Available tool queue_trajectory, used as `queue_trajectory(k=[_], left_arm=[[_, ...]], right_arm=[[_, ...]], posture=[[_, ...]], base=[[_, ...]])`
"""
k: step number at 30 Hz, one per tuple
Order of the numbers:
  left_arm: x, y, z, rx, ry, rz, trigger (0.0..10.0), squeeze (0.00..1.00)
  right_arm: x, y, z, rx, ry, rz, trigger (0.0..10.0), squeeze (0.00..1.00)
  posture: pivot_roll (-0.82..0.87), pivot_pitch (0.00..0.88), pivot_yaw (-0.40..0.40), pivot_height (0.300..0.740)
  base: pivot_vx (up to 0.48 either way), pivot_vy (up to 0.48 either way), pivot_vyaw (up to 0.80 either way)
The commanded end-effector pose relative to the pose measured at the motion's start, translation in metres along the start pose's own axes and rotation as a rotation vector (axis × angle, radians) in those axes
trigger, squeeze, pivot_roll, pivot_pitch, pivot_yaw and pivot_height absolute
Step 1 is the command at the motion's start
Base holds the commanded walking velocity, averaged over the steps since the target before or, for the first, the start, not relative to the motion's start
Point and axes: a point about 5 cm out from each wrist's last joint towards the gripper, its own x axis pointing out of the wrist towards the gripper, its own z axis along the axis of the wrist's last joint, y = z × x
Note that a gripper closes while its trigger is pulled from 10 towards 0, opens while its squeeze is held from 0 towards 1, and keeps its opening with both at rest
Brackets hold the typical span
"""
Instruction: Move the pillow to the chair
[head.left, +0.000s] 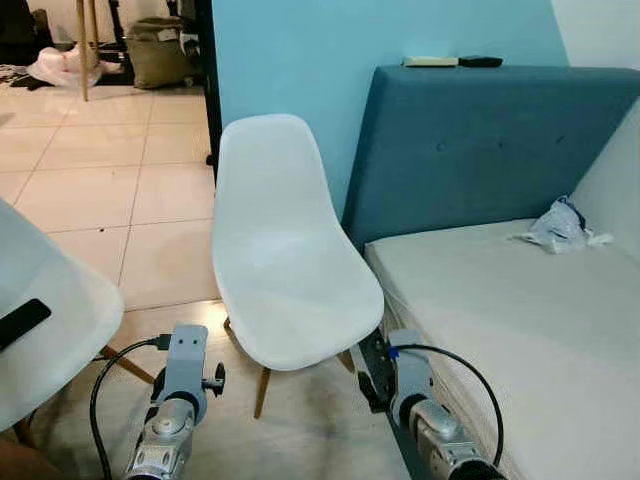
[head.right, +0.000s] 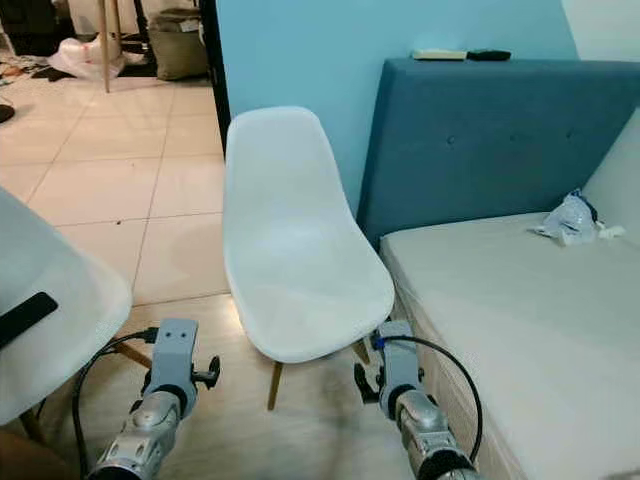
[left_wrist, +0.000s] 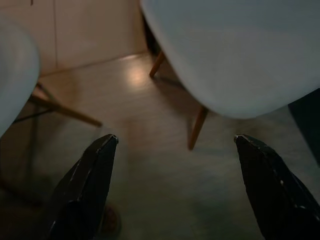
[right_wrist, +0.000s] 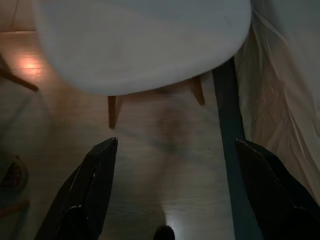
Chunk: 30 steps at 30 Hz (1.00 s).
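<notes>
Left eye view — white chair (head.left: 290, 270) stands beside the bed (head.left: 520, 310).

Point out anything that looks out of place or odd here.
A crumpled plastic bag lies loose on the bare bed. Two small items are perched on top of the headboard, and a dark flat object lies on the near chair. The middle chair holds nothing.

Second white chair (head.left: 45, 330) at left: cut off by frame edge, only part of seat visible. Dark flat item (head.left: 22, 322) on it, too small to ID. Bed (head.left: 520, 330) runs off right and bottom edges. Crumpled white thing (head.left: 555, 228) on it, unclear what. Two objs on headboard (head.left: 452, 62) too small to tell.
</notes>
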Motion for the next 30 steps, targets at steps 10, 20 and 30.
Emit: queue_trajectory(k=[10, 20, 30], left_arm=[[0.003, -0.005, 0.005, -0.052, -0.018, 0.019, 10.0, 0.00], [0.005, -0.006, 0.011, -0.016, -0.045, 0.014, 10.0, 0.00], [0.003, -0.002, 0.023, -0.061, -0.105, 0.047, 10.0, 0.00]], right_arm=[[0.001, 0.000, 0.009, 0.060, -0.059, -0.022, 10.0, 0.00], [-0.002, -0.006, 0.003, 0.044, -0.049, -0.075, 10.0, 0.00], [-0.002, -0.009, 0.005, 0.042, -0.045, -0.087, 10.0, 0.00]], posture=[[0.01, 0.049, -0.087, 0.740], [0.01, 0.055, -0.084, 0.740], [0.01, 0.069, -0.098, 0.740]], base=[[0.000, 0.000, -0.32], [0.000, 0.000, -0.80], [0.000, 0.000, -0.80]])
